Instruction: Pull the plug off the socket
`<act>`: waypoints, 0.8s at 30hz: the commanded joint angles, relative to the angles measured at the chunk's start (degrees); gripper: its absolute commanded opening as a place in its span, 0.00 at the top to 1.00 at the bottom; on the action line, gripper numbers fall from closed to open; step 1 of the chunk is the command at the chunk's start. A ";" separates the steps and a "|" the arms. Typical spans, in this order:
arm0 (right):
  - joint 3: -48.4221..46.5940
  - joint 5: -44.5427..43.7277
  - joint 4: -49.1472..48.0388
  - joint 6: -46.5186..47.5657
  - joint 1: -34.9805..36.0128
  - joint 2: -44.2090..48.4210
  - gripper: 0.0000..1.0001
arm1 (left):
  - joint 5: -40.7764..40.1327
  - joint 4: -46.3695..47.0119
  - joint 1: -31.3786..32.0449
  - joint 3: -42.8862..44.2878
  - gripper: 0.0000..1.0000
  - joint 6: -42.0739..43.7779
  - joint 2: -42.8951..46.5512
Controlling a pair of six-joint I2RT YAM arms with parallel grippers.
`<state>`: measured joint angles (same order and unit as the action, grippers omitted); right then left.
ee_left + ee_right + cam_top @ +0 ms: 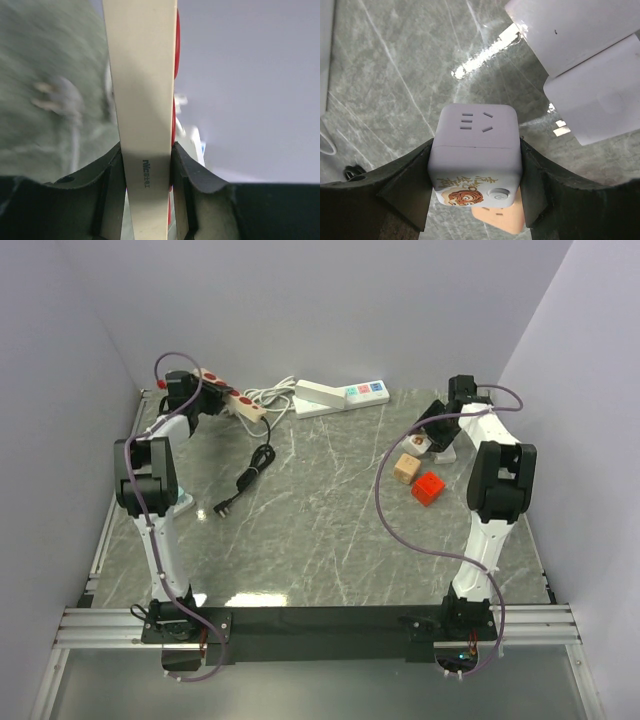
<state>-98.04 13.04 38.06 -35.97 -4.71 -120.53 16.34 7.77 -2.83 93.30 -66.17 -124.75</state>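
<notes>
Left gripper clamps the cream plastic power strip; small black plug lies well apart from it, toward the arm bases — left arm nearer. Right gripper holds a white cube socket.

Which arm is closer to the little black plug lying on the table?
Left, probably. The black plug lies beside the left arm, far from the right claw. Both are full, though: the left claw holds the cream power strip, the right the white cube socket.

Both arms white with black joints; looping purple cables; matte black fingers
</notes>
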 commanded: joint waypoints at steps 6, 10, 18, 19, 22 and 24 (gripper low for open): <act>-1.01 0.68 -1.68 -0.07 -0.48 -1.28 1.00 | -2.19 7.53 -2.80 12.95 0.99 -12.93 -11.82; -0.66 -0.73 -1.41 -0.24 -0.48 -1.46 0.88 | -3.24 7.52 -2.71 12.35 0.90 -13.81 -13.24; -0.05 -2.31 -1.15 -0.51 -0.65 2.75 0.22 | -2.27 10.42 -2.71 6.73 0.39 -14.51 -10.26; -0.13 -2.92 -1.06 -0.51 -0.65 3.54 0.15 | -2.45 10.42 -2.71 6.03 0.36 -14.25 -8.60; -0.83 -3.72 -0.36 -0.51 -0.91 6.35 0.09 | -3.15 10.34 -3.06 3.39 0.17 -13.37 -4.99; -2.06 -4.25 0.77 -0.60 -1.00 7.94 0.07 | -3.24 9.55 -3.32 2.16 0.10 -12.67 -2.62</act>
<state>-97.91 11.05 38.17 -36.42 -4.95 -119.48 13.58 15.18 -5.87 96.49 -79.96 -134.56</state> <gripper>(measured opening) 0.921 0.885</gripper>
